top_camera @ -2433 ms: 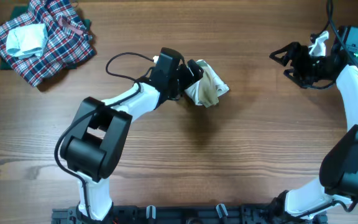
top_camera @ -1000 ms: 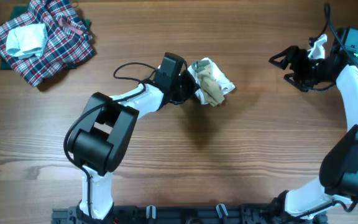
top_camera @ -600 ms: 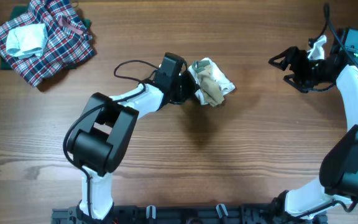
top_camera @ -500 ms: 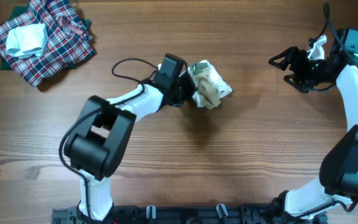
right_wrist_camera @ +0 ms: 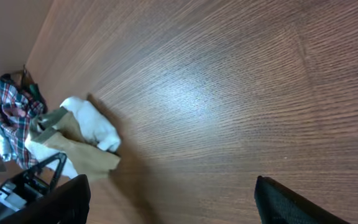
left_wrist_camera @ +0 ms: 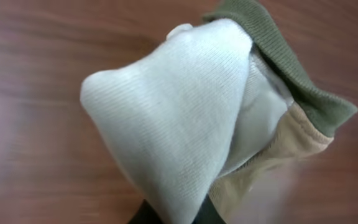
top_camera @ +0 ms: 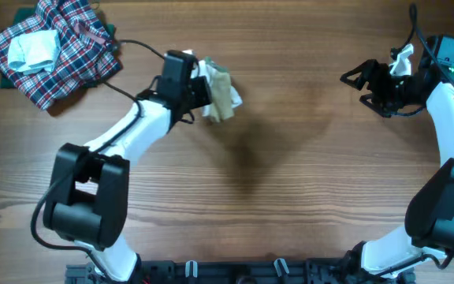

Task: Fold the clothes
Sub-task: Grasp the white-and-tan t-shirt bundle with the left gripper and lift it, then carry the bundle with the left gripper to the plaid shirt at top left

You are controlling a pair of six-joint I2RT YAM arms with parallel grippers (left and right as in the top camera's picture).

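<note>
The clothes [top_camera: 217, 91], a small white garment with tan and olive parts, hang bunched from my left gripper [top_camera: 199, 92], which is shut on them above the table, left of centre. In the left wrist view the clothes [left_wrist_camera: 185, 118] fill the middle, white cloth pinched at the bottom between the black fingertips [left_wrist_camera: 146, 216]. My right gripper [top_camera: 355, 77] is open at the far right, well away, holding nothing. In the right wrist view the clothes [right_wrist_camera: 79, 140] show at the left, with the two wide-apart fingertips [right_wrist_camera: 291, 202] at the bottom edge.
A red-blue-white plaid heap [top_camera: 50, 47] with a pale blue-white folded piece [top_camera: 32, 49] on it lies at the back left corner. The plaid heap [right_wrist_camera: 11, 106] also shows at the left edge of the right wrist view. Bare wooden table [top_camera: 306, 181] elsewhere.
My left gripper has swung to the left and toward the back with the clothes in it, from centre toward the plaid heap. The right arm has not moved.
</note>
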